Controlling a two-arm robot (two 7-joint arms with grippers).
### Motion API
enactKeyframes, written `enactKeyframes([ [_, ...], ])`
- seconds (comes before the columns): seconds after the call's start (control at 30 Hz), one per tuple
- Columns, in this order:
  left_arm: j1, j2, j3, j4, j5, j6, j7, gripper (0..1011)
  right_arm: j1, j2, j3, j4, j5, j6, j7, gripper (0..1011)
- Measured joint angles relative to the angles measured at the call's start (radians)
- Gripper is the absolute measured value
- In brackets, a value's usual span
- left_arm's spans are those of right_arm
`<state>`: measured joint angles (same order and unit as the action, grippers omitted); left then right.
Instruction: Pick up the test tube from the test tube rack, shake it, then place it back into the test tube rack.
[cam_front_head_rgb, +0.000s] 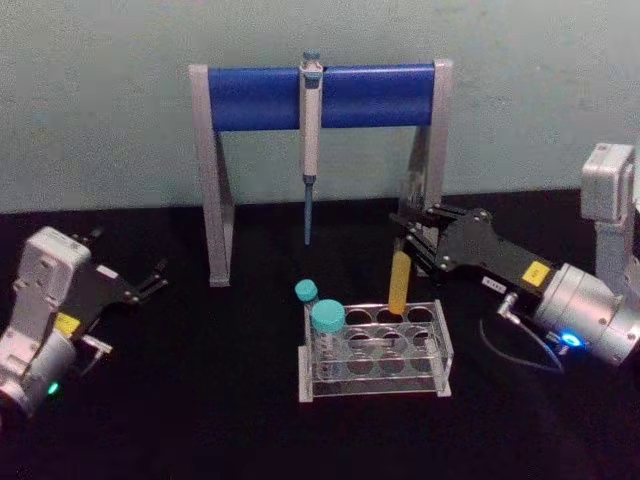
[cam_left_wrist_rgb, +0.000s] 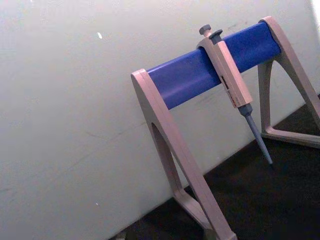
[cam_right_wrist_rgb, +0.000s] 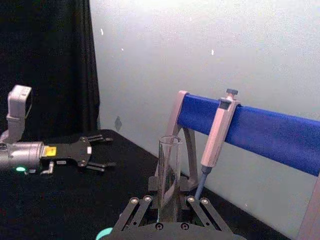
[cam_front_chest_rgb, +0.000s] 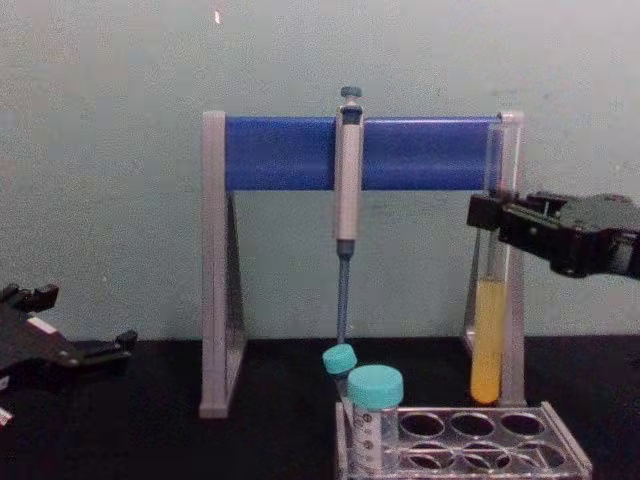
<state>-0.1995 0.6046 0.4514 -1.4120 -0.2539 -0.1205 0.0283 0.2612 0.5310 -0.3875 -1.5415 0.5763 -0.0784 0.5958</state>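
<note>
My right claw (cam_front_head_rgb: 407, 243) is clamped on the test tube (cam_front_head_rgb: 400, 283), its two fingers pressed against the clear glass on the upper part, well above the liquid. The tube stands upright in the grip. In the right wrist view its open mouth rises between my finger links, with nothing capping it. The yellow-orange liquid fills the lower part. In the chest view the round bottom hangs just above the back row of the test tube rack (cam_front_head_rgb: 441, 352), on the rack's right side. I cannot tell whether the glass clears the top plate completely or brushes a hole's rim.

The rack sits on the black worktop (cam_front_head_rgb: 200, 400). Two teal-capped tubes (cam_front_head_rgb: 327, 318) stand in its left end, apart from the tube I hold.

Behind the rack stands the grey-and-blue stand (cam_front_head_rgb: 260, 98), with a grey pipette (cam_front_head_rgb: 311, 120) hanging from its bar, tip down. The tube in my grip is in front of the stand's right leg.

My left claw (cam_front_head_rgb: 152, 282) is low over the worktop at the left, well apart from the rack. Its fingers are spread and hold nothing.
</note>
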Motion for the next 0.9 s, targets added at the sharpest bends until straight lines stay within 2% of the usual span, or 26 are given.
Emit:
enactKeyframes([
  [0.3, 0.0, 0.0, 0.0, 0.0, 0.0, 0.0, 0.0, 1001, 0.024, -0.027, -0.025, 0.057, -0.036, -0.013, -0.009, 229],
  [0.9, 0.0, 0.0, 0.0, 0.0, 0.0, 0.0, 0.0, 1001, 0.047, -0.057, -0.047, 0.123, -0.073, -0.016, -0.004, 229],
])
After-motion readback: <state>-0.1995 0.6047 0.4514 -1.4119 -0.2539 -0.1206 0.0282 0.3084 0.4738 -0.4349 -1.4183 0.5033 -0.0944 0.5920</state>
